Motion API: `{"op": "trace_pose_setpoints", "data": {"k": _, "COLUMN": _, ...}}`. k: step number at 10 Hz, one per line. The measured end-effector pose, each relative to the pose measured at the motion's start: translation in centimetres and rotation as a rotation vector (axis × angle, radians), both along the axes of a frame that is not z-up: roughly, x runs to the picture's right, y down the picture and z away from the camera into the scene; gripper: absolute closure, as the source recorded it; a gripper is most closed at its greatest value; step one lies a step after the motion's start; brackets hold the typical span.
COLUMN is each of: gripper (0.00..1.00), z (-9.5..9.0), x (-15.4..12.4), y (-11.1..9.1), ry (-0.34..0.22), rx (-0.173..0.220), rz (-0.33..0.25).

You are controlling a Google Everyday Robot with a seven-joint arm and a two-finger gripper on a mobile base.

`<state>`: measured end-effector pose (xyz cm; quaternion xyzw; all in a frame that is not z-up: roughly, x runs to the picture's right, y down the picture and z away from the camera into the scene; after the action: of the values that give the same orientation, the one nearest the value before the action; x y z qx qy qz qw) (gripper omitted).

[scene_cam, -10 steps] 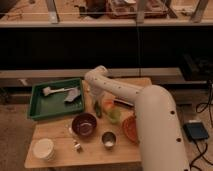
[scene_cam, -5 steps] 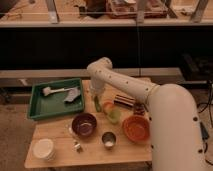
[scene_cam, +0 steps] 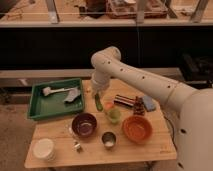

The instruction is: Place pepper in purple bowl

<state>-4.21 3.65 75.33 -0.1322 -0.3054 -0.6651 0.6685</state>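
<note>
The pepper, small, dark green and elongated, is above the middle back of the wooden table. My gripper holds it by its far end, pointing down, clear of the table. The purple bowl, glossy and dark, stands in front of the pepper and a little to the left. It looks empty.
A green tray with a brush and a cloth sits at the back left. A pale green cup, an orange bowl and a metal cup stand right of the purple bowl. White dishes sit at the front left. Packets lie at the back right.
The arm has risen over the table, and the gripper has come up with the pepper. The bowls have stayed in place.
</note>
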Motion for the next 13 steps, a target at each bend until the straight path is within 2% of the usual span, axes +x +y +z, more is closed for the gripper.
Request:
{"op": "trace_pose_setpoints", "data": {"k": 1, "gripper": 0.74, "z": -1.2, "x": 0.0, "y": 1.3, "ry": -0.009, "rx": 0.000, "rz": -0.002}}
{"op": "trace_pose_setpoints", "data": {"k": 3, "gripper": 0.74, "z": -2.4, "x": -0.3, "y": 4.4, "ry": -0.041, "rx": 0.002, "rz": -0.012}}
{"op": "trace_pose_setpoints", "data": {"k": 4, "gripper": 0.74, "z": -2.3, "x": -0.9, "y": 6.6, "ry": -0.061, "rx": 0.013, "rz": -0.016}}
{"op": "trace_pose_setpoints", "data": {"k": 6, "gripper": 0.74, "z": -1.4, "x": -3.5, "y": 8.8, "ry": -0.097, "rx": 0.038, "rz": -0.025}}
{"op": "trace_pose_setpoints", "data": {"k": 10, "gripper": 0.72, "z": -1.0, "x": -6.7, "y": 8.2, "ry": -0.156, "rx": 0.083, "rz": -0.046}}
{"op": "trace_pose_setpoints", "data": {"k": 13, "gripper": 0.47, "z": 0.2, "x": -7.5, "y": 8.8, "ry": -0.182, "rx": 0.079, "rz": -0.087}}
